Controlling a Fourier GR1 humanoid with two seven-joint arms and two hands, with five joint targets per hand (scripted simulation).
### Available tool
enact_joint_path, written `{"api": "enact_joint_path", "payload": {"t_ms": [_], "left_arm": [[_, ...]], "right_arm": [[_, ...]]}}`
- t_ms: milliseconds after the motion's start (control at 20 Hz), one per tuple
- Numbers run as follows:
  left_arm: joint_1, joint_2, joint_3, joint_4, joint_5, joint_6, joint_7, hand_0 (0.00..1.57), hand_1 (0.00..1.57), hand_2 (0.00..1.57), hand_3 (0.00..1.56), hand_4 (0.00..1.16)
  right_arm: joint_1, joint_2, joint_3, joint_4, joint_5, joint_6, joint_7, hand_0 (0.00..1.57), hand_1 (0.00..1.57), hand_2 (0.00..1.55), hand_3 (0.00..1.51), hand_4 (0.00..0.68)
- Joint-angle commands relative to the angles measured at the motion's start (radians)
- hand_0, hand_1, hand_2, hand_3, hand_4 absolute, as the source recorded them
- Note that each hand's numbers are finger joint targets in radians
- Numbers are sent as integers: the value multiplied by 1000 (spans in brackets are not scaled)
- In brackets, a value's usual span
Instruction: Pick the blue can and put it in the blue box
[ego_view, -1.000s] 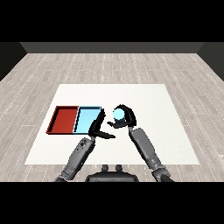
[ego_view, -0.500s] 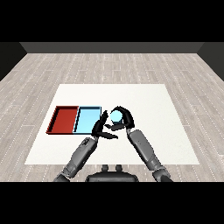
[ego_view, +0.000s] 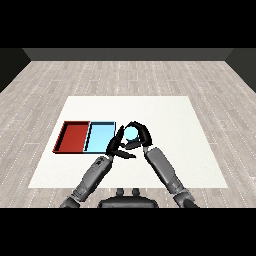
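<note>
**Reporter:** Where is the can at this point?

**Robot:** The blue can (ego_view: 131, 133) sits inside my right hand (ego_view: 138, 136), whose fingers (ego_view: 138, 125) curl round it from above and from the three o'clock side. It is just beside the blue box's (ego_view: 100, 137) near right corner, at about three o'clock from the box, and I judge it is carried above the white table (ego_view: 165, 115) rather than resting on it, though I cannot be sure from this angle.

**Reporter:** And the other hand?

**Robot:** My left hand (ego_view: 117, 145) is at about eight o'clock from the can, fingers straight and apart, holding nothing. It reaches close to the can and partly covers the box's right edge.

**Reporter:** What makes the carry go well?

**Robot:** The box lies toward nine o'clock, with the red box (ego_view: 75, 136) touching it on the far side. I would keep the can upright, travel toward nine o'clock only as far as the middle of the blue floor, and stop well short of the red one. The can's base should pass over the rim, not into it. My left hand stands open beside the can to take it from my right, so I would bring the two together first. I uncurl my left hand only once the can is over the box's floor.
</note>
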Motion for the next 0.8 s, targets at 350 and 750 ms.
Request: {"api": "enact_joint_path", "payload": {"t_ms": [350,750], "left_arm": [[-35,-4,-35,49,51,-20,-49,0,0,0,0,0],[-63,-4,-25,57,-23,53,2,0,0,0,0,108]], "right_arm": [[21,0,71,81,-57,-35,-113,1441,1441,1453,1407,573],[-56,0,177,57,-106,-115,-38,1485,1485,1468,1407,536]]}}
